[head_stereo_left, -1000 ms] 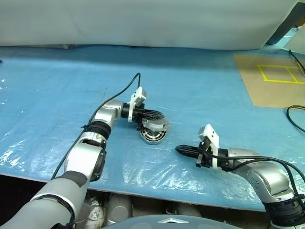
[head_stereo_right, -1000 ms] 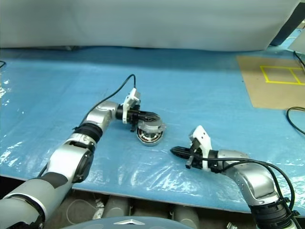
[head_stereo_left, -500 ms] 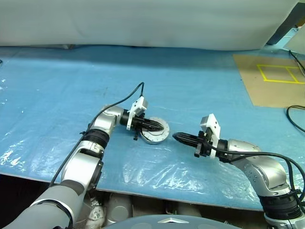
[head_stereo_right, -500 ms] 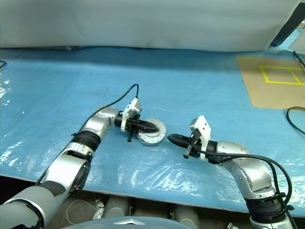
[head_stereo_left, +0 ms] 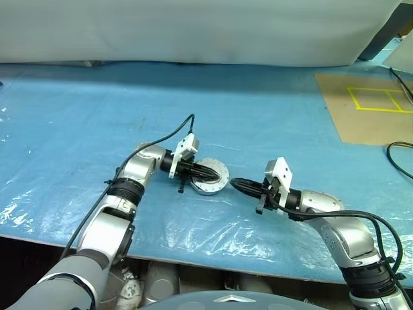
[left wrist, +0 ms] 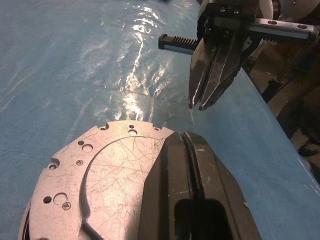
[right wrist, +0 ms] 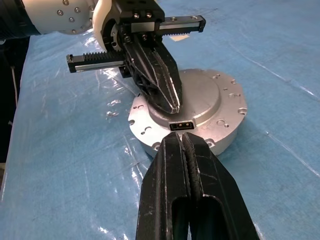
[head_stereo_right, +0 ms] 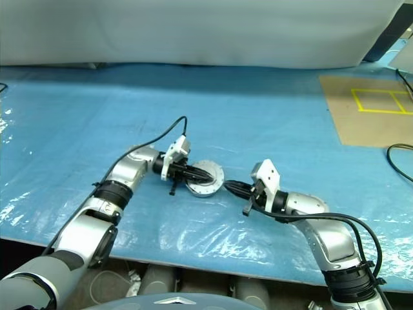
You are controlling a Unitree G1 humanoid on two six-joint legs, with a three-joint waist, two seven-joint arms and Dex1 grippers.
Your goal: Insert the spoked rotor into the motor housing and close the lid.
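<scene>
While both arms reach inward over the blue plastic-covered table (head_stereo_left: 77,123), the round grey metal motor housing (head_stereo_left: 209,177) sits flat on the sheet between them, with its plain light-grey lid (right wrist: 197,95) closed on top. The lid's flange shows small holes and screws around the rim, and a small rectangular socket faces the right arm. The left gripper (head_stereo_left: 216,174) lies across the top of the lid with its two black fingers (right wrist: 159,82) pressed together, clenched on nothing, their tips resting on or just above the smooth cap; which of the two cannot be told. The right gripper (head_stereo_left: 233,185) points at the housing's side from just beside it, its fingers (right wrist: 186,185) also squeezed together and empty, with a narrow gap of blue sheet between their tips and the flange. A brown board (head_stereo_left: 368,116) marked with yellow tape lies well apart at the far right, near a black cable (head_stereo_left: 397,158).
</scene>
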